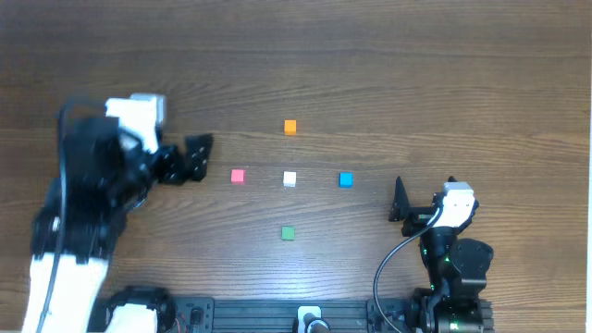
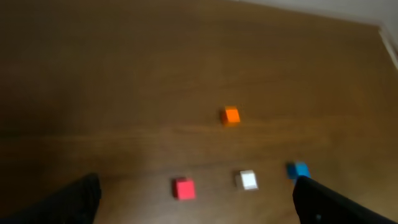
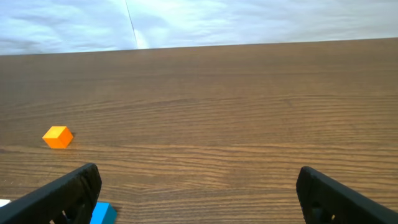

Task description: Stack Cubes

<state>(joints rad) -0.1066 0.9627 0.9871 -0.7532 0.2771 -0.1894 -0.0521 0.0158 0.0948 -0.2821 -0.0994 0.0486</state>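
No readable text, label, number or sign shows anywhere.

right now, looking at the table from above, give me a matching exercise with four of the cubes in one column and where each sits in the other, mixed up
Column one:
1. orange cube
2. pink cube
3. blue cube
4. green cube

Column two:
A. on the robot's side of the white cube
B. beside the white cube, toward the left gripper
C. beyond the white cube, away from the robot
D. beside the white cube, toward the right gripper

Pairs: 1-C, 2-B, 3-D, 4-A
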